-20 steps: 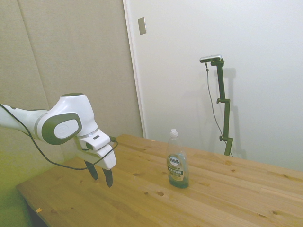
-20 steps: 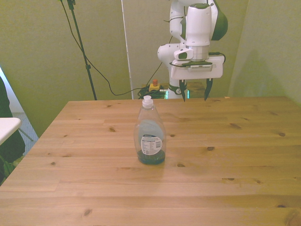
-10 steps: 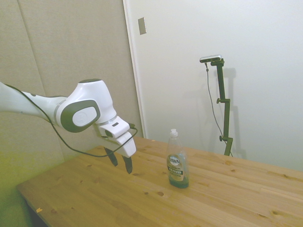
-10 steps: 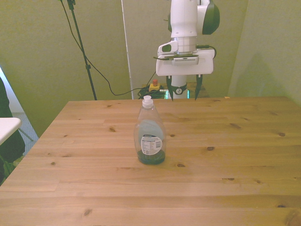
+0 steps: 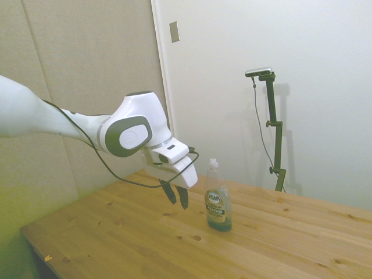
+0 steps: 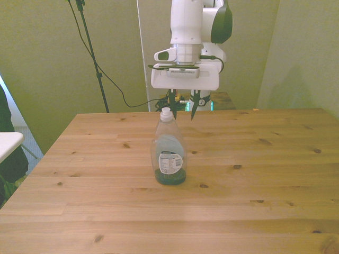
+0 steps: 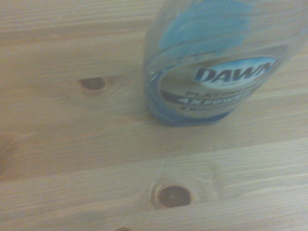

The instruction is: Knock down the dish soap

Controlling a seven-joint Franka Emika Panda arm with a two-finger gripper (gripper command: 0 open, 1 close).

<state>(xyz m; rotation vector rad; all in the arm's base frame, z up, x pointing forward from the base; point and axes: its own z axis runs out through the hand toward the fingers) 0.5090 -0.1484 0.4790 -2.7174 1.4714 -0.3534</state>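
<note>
The dish soap [image 5: 218,203] stands upright on the wooden table [image 5: 145,244], a clear bottle with a white cap, a Dawn label and teal liquid at the bottom. In the front view the dish soap [image 6: 168,153] is near the table's middle. My gripper [image 5: 178,200] hangs well above the table, a short way from the bottle on the robot's side, apart from it. The front view shows the gripper [image 6: 181,108] behind the cap, open and with nothing between its fingers. The wrist view shows the bottle's label side [image 7: 216,72] from close by.
The tabletop [image 6: 254,185] is bare wood with dark knots. A dark cable trails over the floor behind the table's far edge [image 6: 127,103]. A white object [image 6: 8,143] juts in at the front view's left edge.
The arm has swung toward the bottle, moving to the front view's left and coming in behind the cap. The fingers stay apart. The bottle has not moved.
</note>
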